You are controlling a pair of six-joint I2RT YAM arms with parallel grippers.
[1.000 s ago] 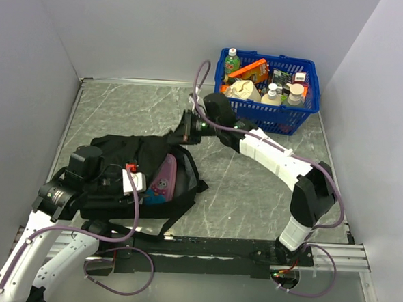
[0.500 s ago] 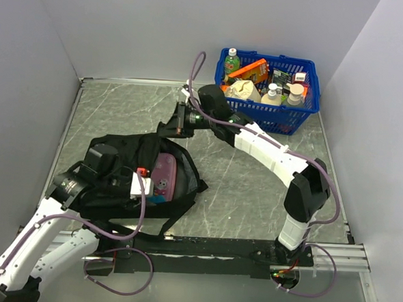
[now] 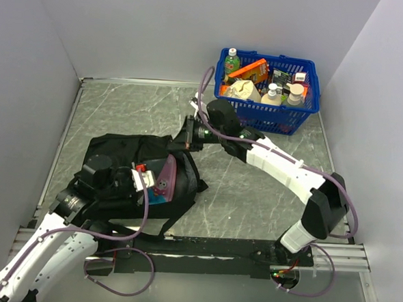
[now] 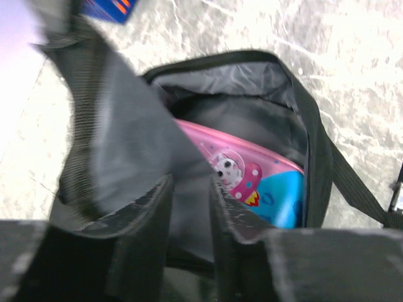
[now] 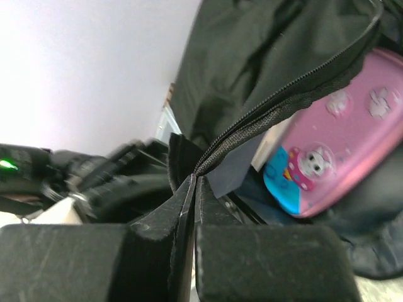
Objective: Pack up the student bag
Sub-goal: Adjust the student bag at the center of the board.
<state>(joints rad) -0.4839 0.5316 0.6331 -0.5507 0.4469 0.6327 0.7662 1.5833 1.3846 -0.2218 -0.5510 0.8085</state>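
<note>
Straddling a grey-lined flap of the student bag (image 3: 123, 149), which lies near-left on the counter (image 3: 254, 188), the left end effector (image 4: 189, 189) stands narrowly parted; whether it bites I cannot tell. Farther, the right end effector (image 5: 192, 185) pinches the zipper edge tight. Uneven pulls could slip either hold, collapsing the mouth over the pink case (image 4: 252, 173).

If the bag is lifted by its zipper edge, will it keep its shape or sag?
Probably sag: the bag lies crumpled, and the edge pinched by the right hand bends loosely. The pink case inside likely adds weight and may shift.
</note>
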